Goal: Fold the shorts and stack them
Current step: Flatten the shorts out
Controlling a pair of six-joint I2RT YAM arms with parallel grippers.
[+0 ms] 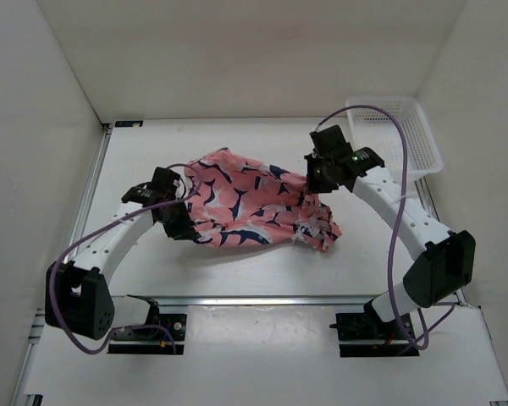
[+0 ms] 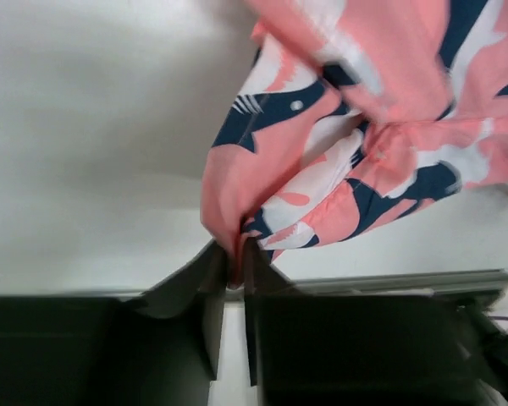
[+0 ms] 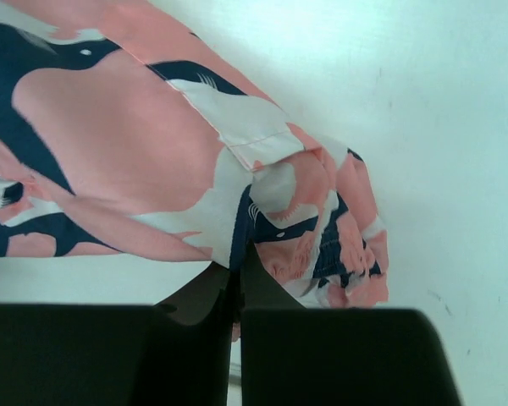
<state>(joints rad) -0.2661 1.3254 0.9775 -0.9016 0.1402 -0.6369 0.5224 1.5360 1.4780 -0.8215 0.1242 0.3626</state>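
The shorts [image 1: 245, 203], salmon pink with navy-and-white sharks, sit bunched in the middle of the white table [image 1: 237, 275], stretched between the two arms. The left gripper [image 1: 179, 218] is at the garment's left end; in its wrist view the jaws are starting to open around a fold of pink fabric. The right gripper [image 1: 315, 182] is at the far right edge of the shorts, its jaws pinched on a fold of the cloth, with a crumpled, gathered part just on the near side of them. A white mesh basket [image 1: 411, 139] stands in the far right corner, apart from the shorts.
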